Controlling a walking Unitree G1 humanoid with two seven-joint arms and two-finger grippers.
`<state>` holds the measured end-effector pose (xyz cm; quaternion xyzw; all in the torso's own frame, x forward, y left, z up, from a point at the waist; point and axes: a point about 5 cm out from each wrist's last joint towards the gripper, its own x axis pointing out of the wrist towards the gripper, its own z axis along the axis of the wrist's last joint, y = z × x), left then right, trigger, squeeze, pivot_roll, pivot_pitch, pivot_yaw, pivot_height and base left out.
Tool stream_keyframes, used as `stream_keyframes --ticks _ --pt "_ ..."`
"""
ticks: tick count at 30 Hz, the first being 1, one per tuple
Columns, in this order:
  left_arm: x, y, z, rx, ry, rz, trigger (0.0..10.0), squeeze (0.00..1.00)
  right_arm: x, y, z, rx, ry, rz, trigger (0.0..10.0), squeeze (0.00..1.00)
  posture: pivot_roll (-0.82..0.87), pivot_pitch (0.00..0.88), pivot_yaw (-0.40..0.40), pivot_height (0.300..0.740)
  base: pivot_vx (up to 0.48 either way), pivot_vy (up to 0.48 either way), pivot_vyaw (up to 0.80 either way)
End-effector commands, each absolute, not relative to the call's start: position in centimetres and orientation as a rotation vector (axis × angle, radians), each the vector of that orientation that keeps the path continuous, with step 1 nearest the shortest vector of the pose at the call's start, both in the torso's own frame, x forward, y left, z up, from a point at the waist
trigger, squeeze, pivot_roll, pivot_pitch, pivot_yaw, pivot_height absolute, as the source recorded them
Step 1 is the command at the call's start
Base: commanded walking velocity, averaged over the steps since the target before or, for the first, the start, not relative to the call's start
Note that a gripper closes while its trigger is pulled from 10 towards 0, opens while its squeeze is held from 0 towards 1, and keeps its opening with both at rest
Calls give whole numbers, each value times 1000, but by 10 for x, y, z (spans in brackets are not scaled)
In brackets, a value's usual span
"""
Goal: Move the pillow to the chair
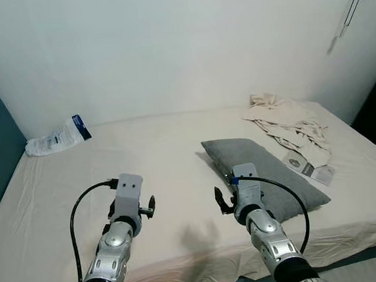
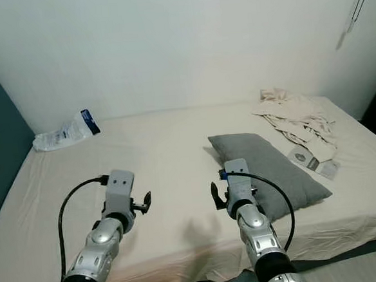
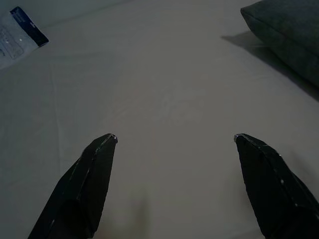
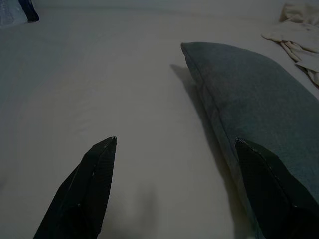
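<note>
One soft grey rectangular pillow (image 1: 262,171) lies flat.

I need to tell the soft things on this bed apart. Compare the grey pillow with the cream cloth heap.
The grey pillow is dark grey; the cream cloth heap is pale, close to the sheet's colour. The pillow is one smooth, plump rectangle lying flat; the heap is crumpled and shapeless. The pillow lies nearer the bed's front edge, by the right pincer; the heap lies farther back, toward the wall. Both rest on the bed, on its right side.
</note>
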<state>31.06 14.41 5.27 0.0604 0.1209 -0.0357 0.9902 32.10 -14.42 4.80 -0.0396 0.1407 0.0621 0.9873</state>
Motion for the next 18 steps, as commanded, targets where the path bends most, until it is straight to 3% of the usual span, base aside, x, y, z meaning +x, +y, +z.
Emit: stream_keyframes --ticks 1,18 --pt "309 144 52 132 238 -78 10000 0 318 -144 43 -72 300 124 10000 0 -41 61 -37 712 0 -405 0" --pt "308 145 49 131 260 -76 10000 0 318 -145 43 -74 303 125 10000 0 -41 48 -40 712 0 -381 0"
